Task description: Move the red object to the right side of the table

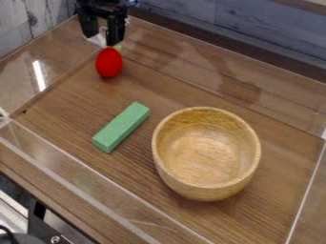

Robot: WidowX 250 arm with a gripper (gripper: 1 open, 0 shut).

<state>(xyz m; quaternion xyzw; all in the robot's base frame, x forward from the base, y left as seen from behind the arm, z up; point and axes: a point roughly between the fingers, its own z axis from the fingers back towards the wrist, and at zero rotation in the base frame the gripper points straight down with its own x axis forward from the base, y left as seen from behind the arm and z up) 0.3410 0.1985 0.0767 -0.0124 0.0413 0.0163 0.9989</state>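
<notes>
the gripper (103, 36) hangs at the top left of the single camera view, pointing straight down, its two dark fingers (90, 30) parted with a clear gap between them and nothing held. it sits just behind the red object (110, 62), slightly to that object's left in the frame; whether the fingertips touch the fruit cannot be told from this angle.

the red object rests on the table (242, 91) in the far left area, close to the left acrylic wall (32, 57). it is upright and uncovered.

a green block (121, 127) lies flat nearer the camera, angled diagonally, well apart from the red object. a wooden bowl (207, 152) stands to the right of the block, just beside it, upright, with its inside bare.
</notes>
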